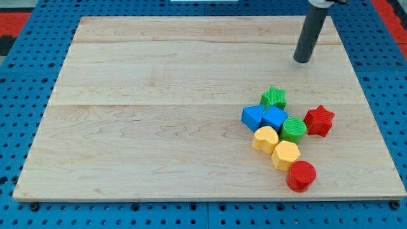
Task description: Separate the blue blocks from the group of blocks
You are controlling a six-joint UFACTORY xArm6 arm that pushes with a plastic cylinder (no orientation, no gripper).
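Observation:
Two blue blocks lie side by side in a cluster at the board's lower right: a wedge-like blue block (253, 117) on the left and a blue cube (275, 117) touching it on the right. A green star (274, 97) sits just above them, and a green cylinder (294, 129) touches the cube's right. A red star (319, 120) lies at the cluster's right. A yellow heart-like block (265, 138) and a yellow hexagon (285, 154) sit below the blue ones, with a red cylinder (301, 175) lowest. My tip (303, 60) is toward the view's top right, well above the cluster, touching no block.
The wooden board (159, 108) lies on a blue pegboard (19, 83) that surrounds it. The board's right edge runs close to the red star and red cylinder.

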